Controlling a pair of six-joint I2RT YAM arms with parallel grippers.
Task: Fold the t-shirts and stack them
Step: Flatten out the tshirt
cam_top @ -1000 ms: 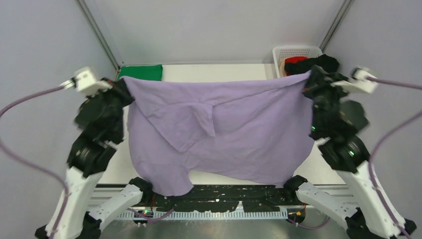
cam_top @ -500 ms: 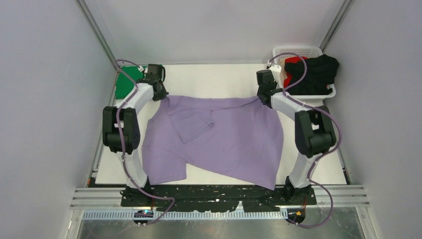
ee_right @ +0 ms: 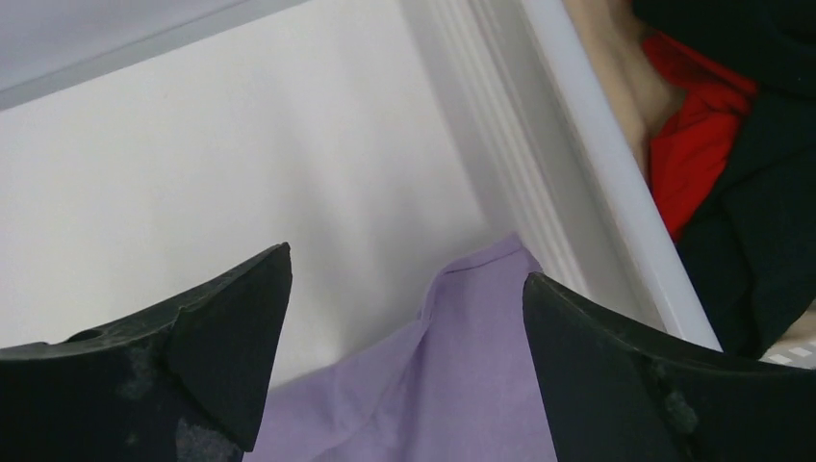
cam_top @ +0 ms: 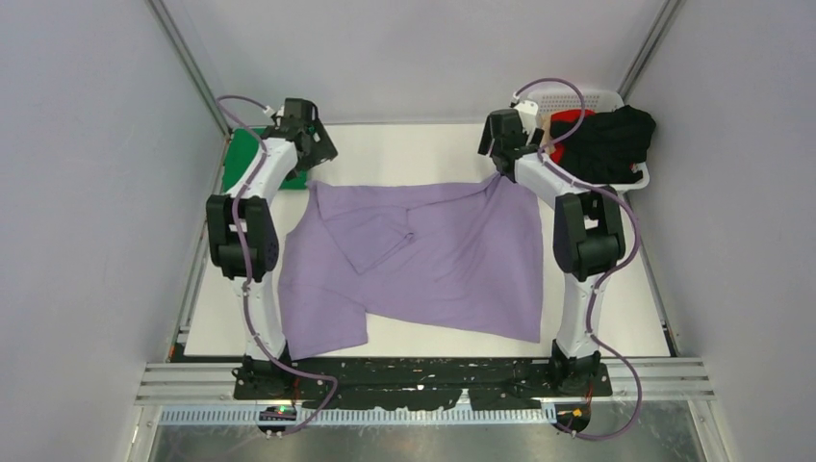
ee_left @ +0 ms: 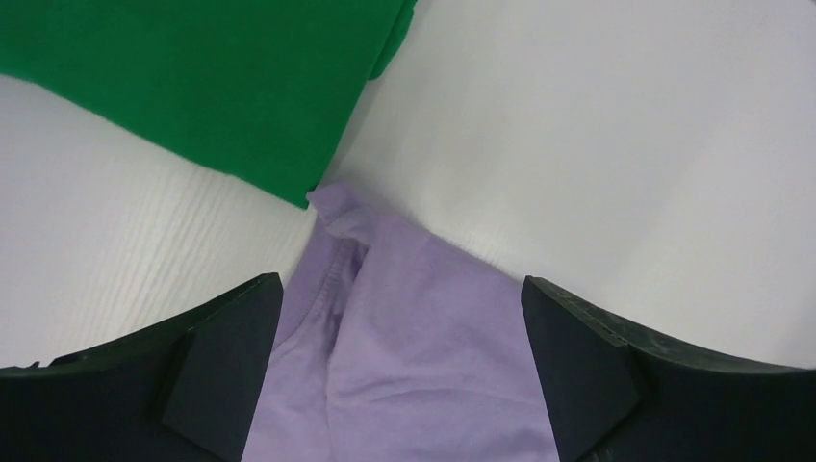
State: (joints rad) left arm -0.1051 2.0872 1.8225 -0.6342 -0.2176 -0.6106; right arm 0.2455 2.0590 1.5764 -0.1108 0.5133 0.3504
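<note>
A lavender t-shirt (cam_top: 423,260) lies spread on the white table, one sleeve folded over its chest. My left gripper (cam_top: 316,156) hovers open over its far left corner (ee_left: 404,337); the cloth lies loose between the fingers (ee_left: 221,346). My right gripper (cam_top: 493,146) is open above the far right corner (ee_right: 481,366), also not pinching it. A folded green t-shirt (cam_top: 241,162) (ee_left: 192,87) sits at the back left, touching the lavender corner. Black (cam_top: 616,144) and red (cam_top: 570,117) t-shirts fill the basket.
The white perforated basket (cam_top: 577,94) stands at the back right corner, its rim (ee_right: 587,183) close beside my right gripper. Grey walls enclose the table on three sides. The arm bases sit on the black rail (cam_top: 423,377) at the near edge.
The lavender t-shirt went from hanging stretched between both shut grippers to lying flat on the table. Both grippers have opened and let go of its far corners.
</note>
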